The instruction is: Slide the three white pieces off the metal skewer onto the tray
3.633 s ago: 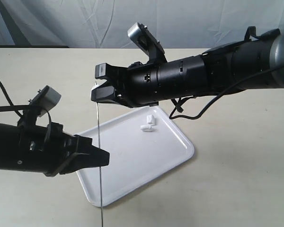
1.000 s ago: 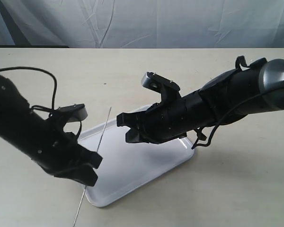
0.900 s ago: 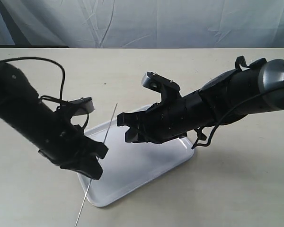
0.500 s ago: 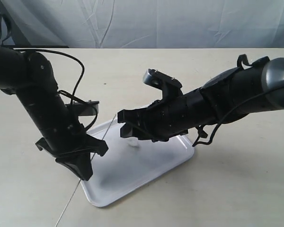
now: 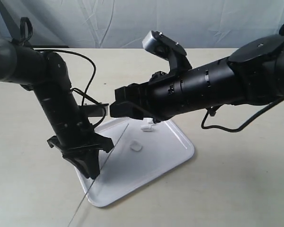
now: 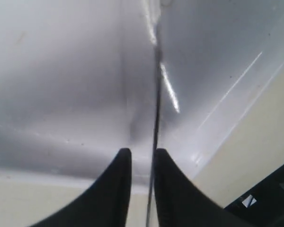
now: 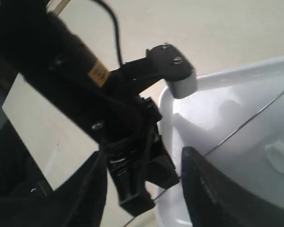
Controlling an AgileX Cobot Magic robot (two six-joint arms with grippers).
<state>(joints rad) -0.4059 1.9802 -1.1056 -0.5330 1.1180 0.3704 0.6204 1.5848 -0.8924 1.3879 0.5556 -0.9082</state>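
Left fingers [image 6: 124, 163] point down over the near corner of the tray [image 5: 156, 161], slightly parted. The metal skewer [image 6: 156, 104] runs through the gap close against one finger, and the left wrist view shows it unclamped. Right fingers [image 7: 199, 189] are spread wide with nothing between them, raised over the tray's far side. The skewer is tilted, upper end over the tray near the right fingers, lower end out past the tray's near rim above the worktop [image 5: 227, 189]. Tray contents: one white piece [image 5: 136, 147] lying alone near the middle, apart from the skewer. A small white cluster [image 5: 146, 126] sits by the far rim, partly hidden under the right arm — count cannot be told.
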